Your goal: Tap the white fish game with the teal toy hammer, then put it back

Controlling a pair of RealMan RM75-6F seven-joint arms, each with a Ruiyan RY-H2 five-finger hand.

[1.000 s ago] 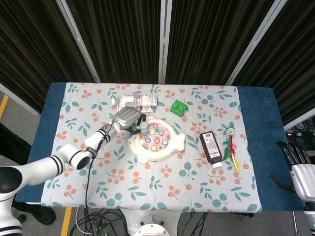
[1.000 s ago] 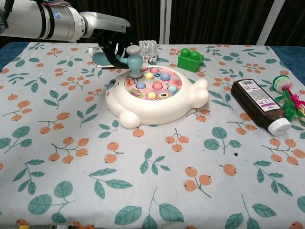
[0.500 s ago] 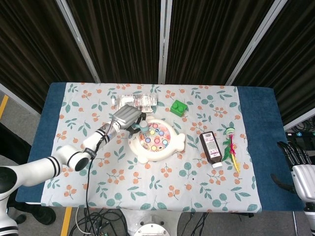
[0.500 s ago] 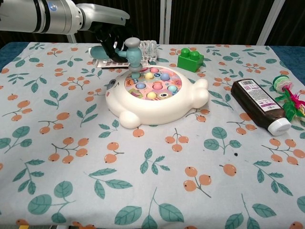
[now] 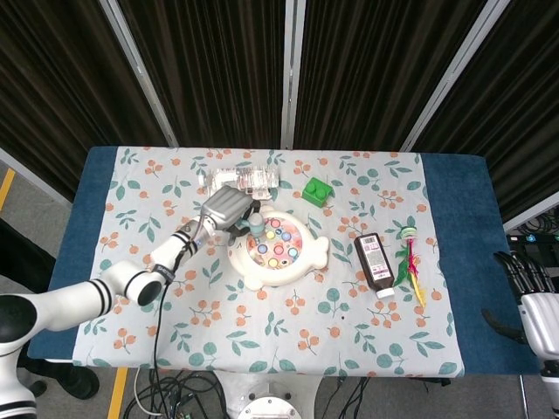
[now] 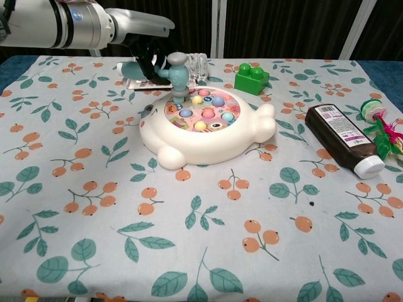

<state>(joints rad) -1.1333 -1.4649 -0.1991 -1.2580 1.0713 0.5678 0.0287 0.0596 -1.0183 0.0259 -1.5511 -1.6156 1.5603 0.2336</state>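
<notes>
- Hammer, teal toy: our left hand grips its handle, fingers wrapped around it; the head stands on the rear left edge of the white fish game.
- Fish game: we log it mid-desk, on the floral cloth.
- Right hand: off the desk's right edge, holding nothing; we see its fingers extended.
- Nearby: green brick, brown bottle.

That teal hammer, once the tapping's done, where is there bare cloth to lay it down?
The widest bare cloth lies left of and in front of the white fish game. It is crowded behind it, around the left hand holding the teal hammer, the clear bottle and the green brick.
</notes>
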